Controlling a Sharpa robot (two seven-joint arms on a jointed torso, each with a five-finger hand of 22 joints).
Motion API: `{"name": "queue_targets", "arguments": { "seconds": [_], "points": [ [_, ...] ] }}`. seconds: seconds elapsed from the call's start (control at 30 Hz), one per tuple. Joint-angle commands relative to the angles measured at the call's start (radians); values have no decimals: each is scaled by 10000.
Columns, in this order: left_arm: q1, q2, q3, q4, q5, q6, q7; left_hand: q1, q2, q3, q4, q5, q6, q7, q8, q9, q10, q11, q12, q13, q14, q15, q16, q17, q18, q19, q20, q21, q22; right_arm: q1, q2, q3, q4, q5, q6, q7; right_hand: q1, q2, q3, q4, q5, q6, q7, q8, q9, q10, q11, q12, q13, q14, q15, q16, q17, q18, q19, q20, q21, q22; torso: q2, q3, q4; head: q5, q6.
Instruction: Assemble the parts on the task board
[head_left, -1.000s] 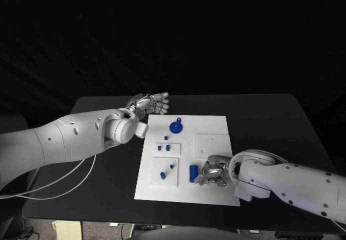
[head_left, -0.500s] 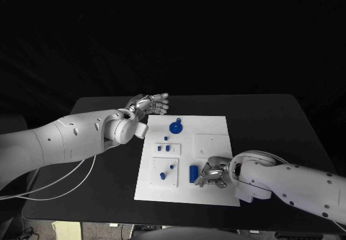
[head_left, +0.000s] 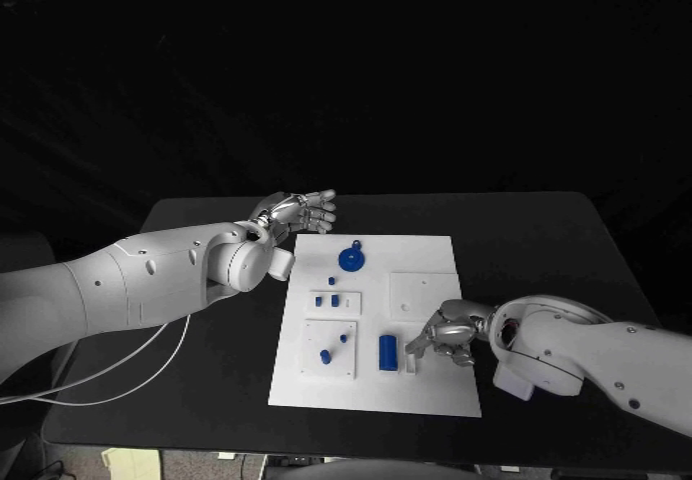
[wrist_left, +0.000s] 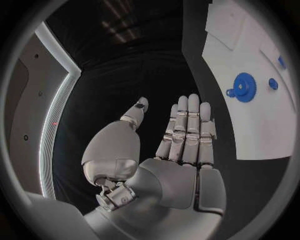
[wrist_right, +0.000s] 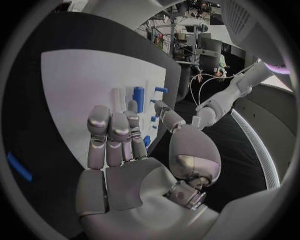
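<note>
Task board (head_left: 433, 385): white plate lying flat at the middle of the black table (head_left: 577, 230), long side running from the near edge toward the far edge.

Parts on the board:
- Blue gear (head_left: 353, 259), round, with a small knob at its rim, near the board's far edge (also seen from the left wrist (wrist_left: 243, 87), with a small blue peg (wrist_left: 273, 83) beside it).
- Small blue peg (head_left: 333, 281) between the gear and the raised left-side plate.
- Two short blue pieces (head_left: 333, 299) side by side on a small raised white plate along the board's left edge.
- Two more small blue pieces (head_left: 332, 349) on a larger raised plate (head_left: 312, 362) toward the near left corner.
- Upright blue block (head_left: 388, 350), oblong, near the middle of the board's near half, just beside the right hand's fingers.
- Plain raised white square (head_left: 424, 291) toward the board's right edge.

Left hand (head_left: 299, 211): off the board, over the table by the board's far left corner; fingers straight and together, thumb apart, holding nothing.

Right hand (head_left: 444, 338): over the board's near right part, fingers pointing down at the surface beside the blue block. From its wrist the fingers (wrist_right: 114, 134) are bent, side by side over the white board with nothing between them and the thumb (contact with the block cannot be made out).
</note>
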Motion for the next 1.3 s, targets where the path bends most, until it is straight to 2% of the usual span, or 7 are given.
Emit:
{"name": "queue_targets", "arguments": {
  "seconds": [0.03, 0.23, 0.4, 0.67, 0.87, 1.13, 1.3],
  "points": [
    [7, 13, 6, -33, 21, 38, 139, 74, -10, -11, -59, -11, 56, -5, 70, -17, 61, -19, 44, 14, 78, -2, -72, 15, 104, 89, -14, -69, 14, 165, -250, 102, -3, 110, -166, 641, 189, 33, -64, -17, 10, -213, 93, -62, 29, 6, 85, 63, 29, -10, 37, 25, 8, 683, -5, -101, -59, 60, -16, 1, -34, -72, 126],
    [5, 80, 4, -96, 33, 56, 156, 66, -22, -21, -63, -10, 54, -6, 69, -19, 60, -19, 43, 14, 77, -2, -80, 21, 104, 90, -14, -74, 16, 576, -774, 248, -357, 157, -150, 669, 376, 53, -99, -57, -9, -276, 116, -64, 74, 15, 109, 116, 68, -8, 63, 38, 16, 683, 8, -129, -59, 66, -24, 24, -32, -259, 275],
    [3, 119, -68, -124, 50, 67, 142, 60, -28, -28, -66, -10, 52, -6, 68, -21, 57, -19, 41, 13, 77, -1, -86, 25, 104, 91, -14, -77, 17, 936, -1319, 318, -810, -370, 353, 315, 546, 69, -144, -89, -95, -300, 125, -50, 119, 5, 117, 140, 92, -11, 74, 41, 17, 683, 2, -132, -60, 76, -42, 24, -35, -641, 413],
    [-23, 185, -129, -152, 55, 90, 145, 54, -31, -33, -67, -10, 50, -6, 67, -24, 56, -18, 39, 13, 77, -1, -93, 30, 104, 93, -15, -81, 18, 982, -1950, 297, -1049, -739, 708, -31, 799, 6, -187, -84, -299, -462, 169, -108, 152, -102, 160, 93, 90, -53, 112, -16, -11, 683, -84, -99, -123, 73, -80, 6, -79, -1125, 607],
    [-66, 231, -168, -202, 97, 104, 141, 49, -34, -37, -67, -10, 47, -5, 66, -26, 53, -18, 37, 12, 76, 0, -99, 34, 104, 94, -15, -84, 19, 978, -2369, 187, -1023, -1687, 637, -282, 890, -64, -171, -52, -437, -411, 165, -67, 197, -129, 160, 70, 75, -61, 118, -53, -33, 683, -118, -61, -159, 66, -122, 29, -138, -1464, 672],
    [-85, 259, -174, -228, 98, 101, 145, 46, -35, -40, -69, -10, 45, -4, 65, -28, 52, -17, 35, 11, 75, 0, -105, 38, 105, 96, -15, -88, 20, 953, -2548, -197, -1151, -3458, 1074, -1192, 857, -491, -112, 213, -544, -402, 155, -42, 261, -136, 151, 40, 44, -46, 111, -90, -62, 683, -111, 7, -200, 48, -178, 40, -197, -1781, 634],
    [-93, 258, -174, -219, 98, 131, 147, 40, -25, -41, -65, -9, 47, -5, 67, -29, 53, -17, 36, 12, 77, 0, -111, 43, 105, 98, -15, -91, 21, 590, -2368, -269, -1161, -4309, 910, -1433, 861, -729, 17, 472, -555, -693, 232, -181, 241, -160, 229, 29, 34, -45, 180, -100, -69, 683, -115, 33, -219, 44, -182, 46, -205, -1909, 604]
  ]
}}
